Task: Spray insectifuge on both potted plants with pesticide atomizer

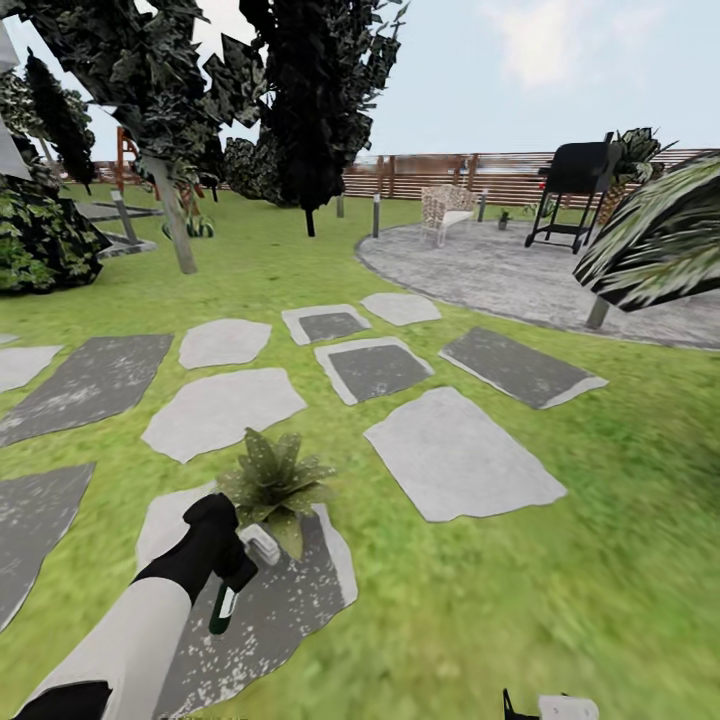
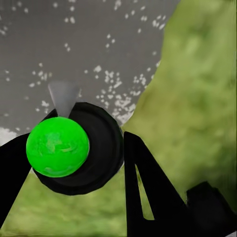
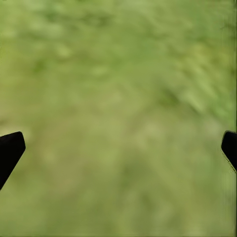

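Your left gripper [image 1: 232, 560] is nearest, black fingers clamped round the pesticide atomizer [image 1: 236, 582]: dark green-black bottle hanging down. From the left wrist, the bottle's round dark top [image 2: 96, 153] sits between the fingers with a glossy bright green ball left of its centre. No label or writing can be read on it.

Just beyond the gripper, one potted plant [image 1: 275, 482], a low rosette of broad pointed speckled leaves, sits at the edge of a dark grey, white-flecked stepping stone [image 1: 270, 610].

Your right gripper [image 3: 118, 148] shows two black fingertips [image 3: 10, 150] spread wide with nothing between them, over blurred lawn [image 3: 118, 74].

Farther off: irregular pale and dark flat stones, a round grey patio [image 1: 520, 275], a wicker chair [image 1: 445, 212], a black grill [image 1: 572, 190], a brown slatted fence [image 1: 450, 175].
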Controlling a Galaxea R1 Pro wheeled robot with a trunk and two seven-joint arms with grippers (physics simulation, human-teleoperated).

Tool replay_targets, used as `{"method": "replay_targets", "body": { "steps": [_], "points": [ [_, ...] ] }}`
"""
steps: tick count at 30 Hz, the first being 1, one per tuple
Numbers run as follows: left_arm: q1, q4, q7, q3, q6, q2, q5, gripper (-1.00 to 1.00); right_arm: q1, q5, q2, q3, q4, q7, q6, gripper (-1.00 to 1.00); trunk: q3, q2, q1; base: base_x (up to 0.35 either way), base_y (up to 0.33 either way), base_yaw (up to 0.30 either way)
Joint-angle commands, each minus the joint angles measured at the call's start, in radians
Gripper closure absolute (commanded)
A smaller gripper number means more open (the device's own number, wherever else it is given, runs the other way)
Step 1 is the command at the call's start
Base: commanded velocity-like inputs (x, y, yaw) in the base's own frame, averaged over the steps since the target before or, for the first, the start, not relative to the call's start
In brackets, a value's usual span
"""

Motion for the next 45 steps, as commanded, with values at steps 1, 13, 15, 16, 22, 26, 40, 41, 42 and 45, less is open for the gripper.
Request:
{"method": "replay_targets", "body": {
  "steps": [1,13,15,16,22,26,40,41,42,45],
  "points": [
    [-0.001,-0.002,0.001,0.006,0.006,-0.002,-0.003,1.0,0.0,0.011,0.0,-0.004,0.002,-0.006,-0.003,-1.0,-0.001,0.0,0.0,0.0,-0.167,0.237],
    [0.007,0.01,0.204,0.029,-0.01,-0.002,0.246,1.0,-0.001,0.011,0.0,-0.004,0.002,-0.006,-0.004,-1.0,-0.001,0.0,0.0,0.0,-0.019,0.177],
    [0.007,0.018,0.232,0.03,-0.013,-0.005,0.261,1.0,-0.001,0.011,0.0,-0.004,0.002,-0.006,-0.005,-1.0,-0.001,0.0,0.0,0.0,0.0,0.006],
    [0.008,0.033,0.242,0.029,-0.014,-0.007,0.276,1.0,-0.001,0.011,0.0,-0.004,0.002,-0.006,-0.005,-1.0,-0.001,0.0,0.0,0.0,0.0,0.002],
    [0.009,0.099,0.27,0.03,-0.049,-0.009,0.307,1.0,-0.001,0.011,0.0,-0.004,0.002,-0.006,-0.005,-1.0,-0.001,0.0,0.0,0.0,0.0,0.0],
    [0.014,0.162,0.376,0.028,-0.106,-0.019,0.309,1.0,-0.001,0.011,0.0,-0.004,0.002,-0.006,-0.005,-1.0,-0.001,0.0,0.0,0.0,0.0,0.0],
    [0.02,0.185,0.426,0.03,-0.118,-0.051,0.311,1.0,-0.001,0.011,-0.001,-0.004,0.002,-0.006,-0.003,-1.0,-0.001,0.0,0.0,0.0,0.0,0.0],
    [0.02,0.186,0.425,0.03,-0.118,-0.052,0.311,1.0,0.0,0.011,0.0,-0.004,0.002,-0.006,-0.003,-1.0,-0.001,0.0,0.0,0.0,0.0,0.0],
    [0.021,0.188,0.425,0.029,-0.119,-0.053,0.311,1.0,-0.001,0.011,0.0,-0.004,0.002,-0.006,-0.003,-1.0,-0.001,0.0,0.0,-0.047,-0.022,0.0],
    [0.032,0.189,0.428,0.027,-0.12,-0.054,0.31,1.0,-0.001,0.011,0.0,-0.004,0.002,-0.006,-0.003,-1.0,-0.001,0.0,0.0,-0.14,-0.094,0.0]
  ]
}}
